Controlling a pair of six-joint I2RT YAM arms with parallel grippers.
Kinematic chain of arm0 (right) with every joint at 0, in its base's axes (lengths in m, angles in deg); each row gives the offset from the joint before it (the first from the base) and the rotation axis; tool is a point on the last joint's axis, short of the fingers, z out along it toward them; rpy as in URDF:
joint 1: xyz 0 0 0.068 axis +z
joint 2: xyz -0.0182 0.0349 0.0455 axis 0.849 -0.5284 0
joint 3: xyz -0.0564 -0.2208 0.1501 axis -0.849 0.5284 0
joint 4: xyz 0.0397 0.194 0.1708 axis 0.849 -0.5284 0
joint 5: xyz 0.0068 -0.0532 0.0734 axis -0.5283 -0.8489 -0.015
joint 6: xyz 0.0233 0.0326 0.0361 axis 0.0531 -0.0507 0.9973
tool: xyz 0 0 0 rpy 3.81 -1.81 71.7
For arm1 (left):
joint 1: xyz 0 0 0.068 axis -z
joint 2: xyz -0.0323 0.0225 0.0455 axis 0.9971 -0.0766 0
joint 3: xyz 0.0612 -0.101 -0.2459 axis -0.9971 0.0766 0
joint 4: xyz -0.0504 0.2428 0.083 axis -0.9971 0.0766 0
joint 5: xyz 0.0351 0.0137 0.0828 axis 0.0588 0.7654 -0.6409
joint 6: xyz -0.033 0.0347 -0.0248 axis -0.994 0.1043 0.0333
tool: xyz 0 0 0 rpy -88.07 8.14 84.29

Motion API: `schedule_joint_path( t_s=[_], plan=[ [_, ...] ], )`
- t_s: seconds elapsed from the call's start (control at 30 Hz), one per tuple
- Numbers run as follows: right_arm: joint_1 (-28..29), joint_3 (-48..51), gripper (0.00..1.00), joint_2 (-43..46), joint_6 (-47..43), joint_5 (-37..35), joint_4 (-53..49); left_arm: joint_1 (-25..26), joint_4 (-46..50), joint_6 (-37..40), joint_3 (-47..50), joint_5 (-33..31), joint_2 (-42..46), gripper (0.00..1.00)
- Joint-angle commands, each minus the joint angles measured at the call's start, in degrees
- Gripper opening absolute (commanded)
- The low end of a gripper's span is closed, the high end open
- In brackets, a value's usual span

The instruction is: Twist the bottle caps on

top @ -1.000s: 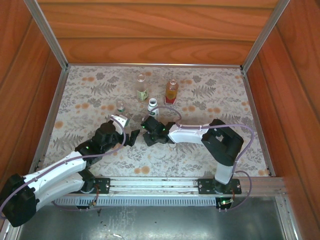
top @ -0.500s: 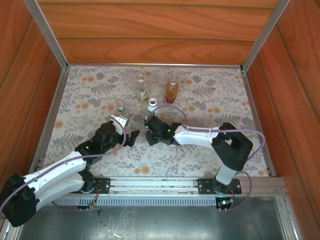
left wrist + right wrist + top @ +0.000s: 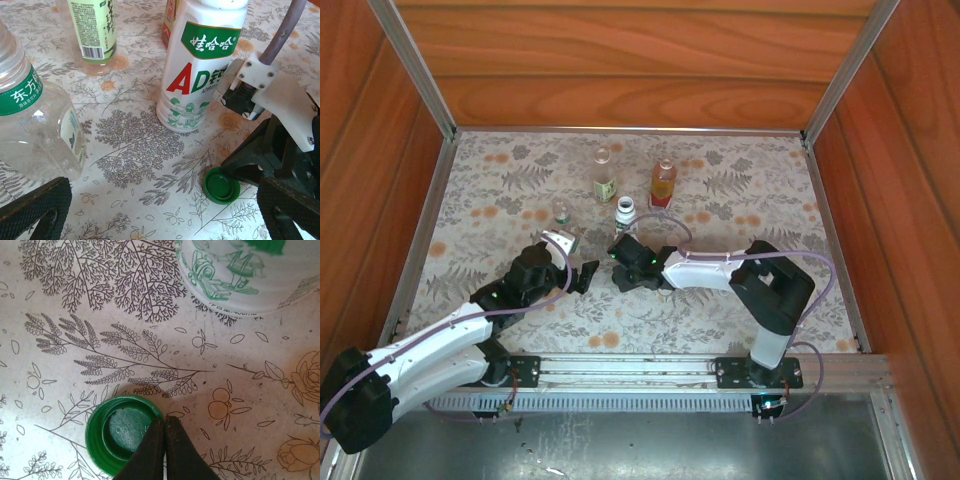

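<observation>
Right end effector (image 3: 165,422) pinched closed, empty, tips at green cap's (image 3: 117,432) 3 o'clock rim. Left end effector (image 3: 162,205) gaping, empty.

The left arm was stretched forward and rightward, and the left gripper (image 3: 574,258) was held wide open. The right arm was bent across to the left, the right gripper (image 3: 165,426) pointed down, its fingers pressed together.
</observation>
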Motion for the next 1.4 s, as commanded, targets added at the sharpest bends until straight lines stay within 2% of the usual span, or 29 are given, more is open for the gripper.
schedule_joint_path(
  t_s=[0.0,0.27,0.57,0.73,0.87,1.0,1.37],
  plan=[
    [-0.52,0.13,0.01,-0.51,0.8,-0.79,-1.85,0.01,0.38,-0.38,0.28,0.84,0.56,1.0],
    [-0.47,3.18,0.0,3.6,-0.49,-0.26,1.64,-0.01,0.41,-3.67,-0.33,2.18,-0.22,1.0],
    [-0.45,16.47,0.0,18.99,-4.0,-3.11,21.23,0.01,-1.92,-15.94,-3.81,10.7,-4.97,1.0],
    [-0.45,22.35,0.0,25.76,-5.42,-3.22,31.81,-0.06,-8.39,-22.2,-3.27,17.34,-7.48,0.82],
    [-0.45,23.28,0.0,27.72,-5.96,-1.86,33.67,-0.09,-10.89,-24.9,-3.9,19.01,-9.49,0.71],
    [-0.43,24.16,0.0,28.4,-5.88,0.22,36.04,-0.11,-11.51,-26.59,-5.86,21.42,-13.51,0.65],
    [-0.44,24.31,0.0,28.19,-5.77,2.35,36.53,-0.1,-11.95,-26.59,-7.64,23.53,-16.29,0.31]
  ],
)
